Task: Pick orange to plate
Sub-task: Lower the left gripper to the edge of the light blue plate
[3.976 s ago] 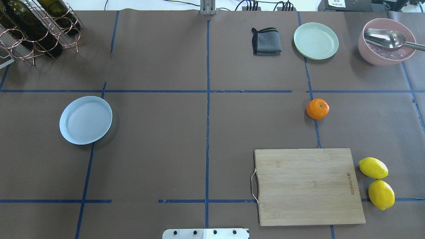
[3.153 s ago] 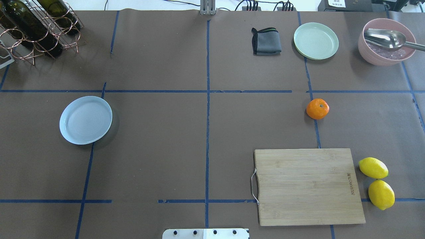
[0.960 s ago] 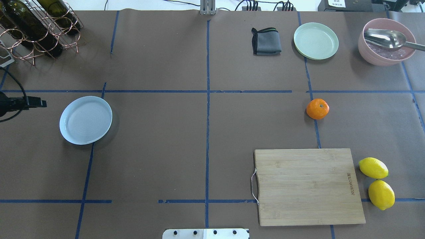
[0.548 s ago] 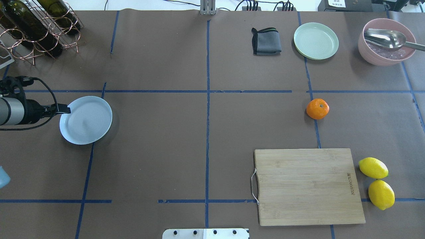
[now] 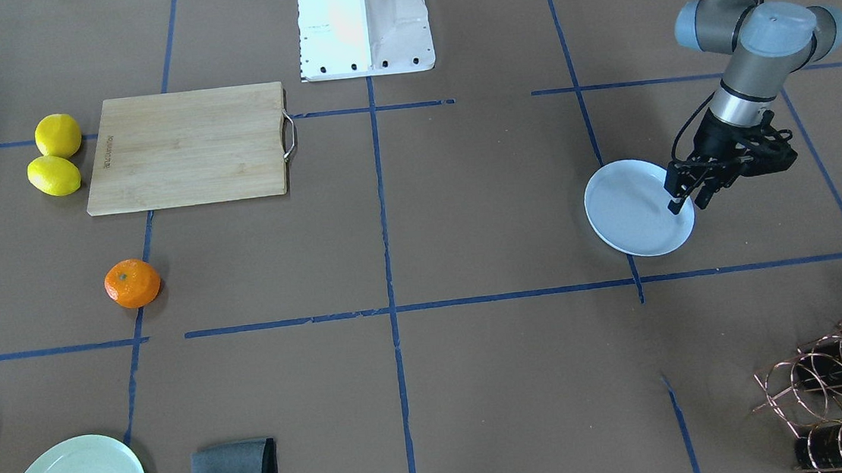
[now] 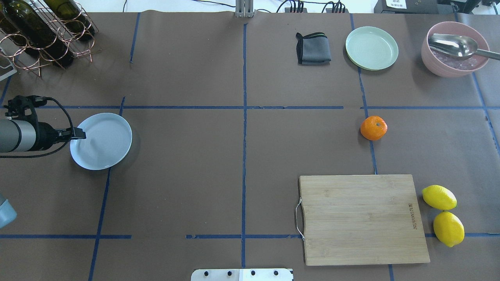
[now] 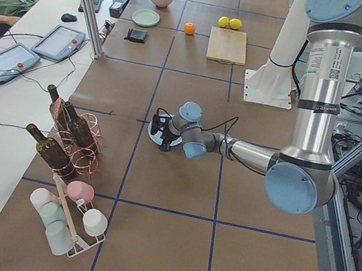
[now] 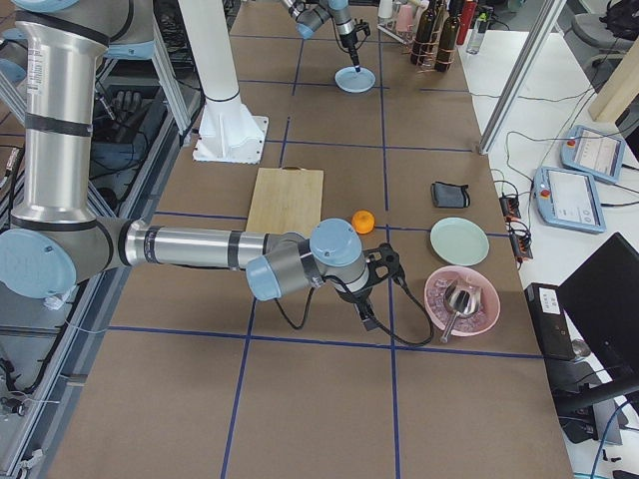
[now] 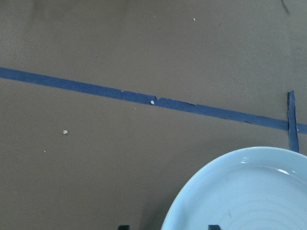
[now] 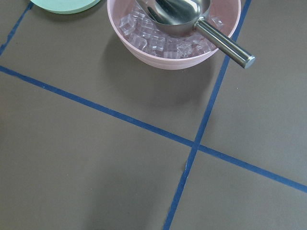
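Note:
The orange (image 6: 374, 127) (image 5: 132, 283) rests on the brown table right of centre, on a blue tape line, with no gripper near it. The pale blue plate (image 6: 103, 142) (image 5: 632, 210) lies far off on the table's left side and holds nothing. My left gripper (image 6: 80, 134) (image 5: 687, 203) is open at the plate's outer rim. In the left wrist view its fingertips (image 9: 214, 226) stand either side of the plate's edge (image 9: 249, 191). My right gripper (image 8: 364, 319) shows only in the exterior right view, high near the pink bowl; I cannot tell its state.
A wooden cutting board (image 6: 363, 218) lies near the robot, with two lemons (image 6: 443, 214) beside it. At the far right stand a grey cloth (image 6: 313, 48), a pale green plate (image 6: 372, 47) and a pink bowl (image 6: 455, 48) holding ice and a metal scoop. A wine rack (image 6: 43, 31) fills the far left corner.
The left arm came in from the table's left edge and its open gripper reached the blue plate's rim. The orange and the plate have not moved.

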Available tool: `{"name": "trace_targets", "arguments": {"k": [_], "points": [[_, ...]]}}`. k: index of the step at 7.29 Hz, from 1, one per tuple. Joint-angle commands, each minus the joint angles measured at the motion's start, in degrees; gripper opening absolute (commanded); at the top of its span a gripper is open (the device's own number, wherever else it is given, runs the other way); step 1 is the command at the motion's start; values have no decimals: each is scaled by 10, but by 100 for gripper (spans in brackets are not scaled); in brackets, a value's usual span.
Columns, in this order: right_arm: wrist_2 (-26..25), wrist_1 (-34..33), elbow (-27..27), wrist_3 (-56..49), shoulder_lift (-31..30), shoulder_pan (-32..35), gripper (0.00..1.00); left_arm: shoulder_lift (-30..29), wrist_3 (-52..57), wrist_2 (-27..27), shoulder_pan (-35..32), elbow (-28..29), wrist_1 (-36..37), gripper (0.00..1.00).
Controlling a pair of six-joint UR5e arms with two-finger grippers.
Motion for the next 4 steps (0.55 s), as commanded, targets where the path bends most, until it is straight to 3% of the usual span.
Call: {"name": "trace_targets", "arguments": {"k": [1, 4], "points": [[0, 0, 0, 0, 0, 0, 100, 0, 2, 1, 3, 0, 1, 0], [0, 0, 1, 0, 1, 0, 100, -2, 8, -10, 2, -43, 6, 0]]}}
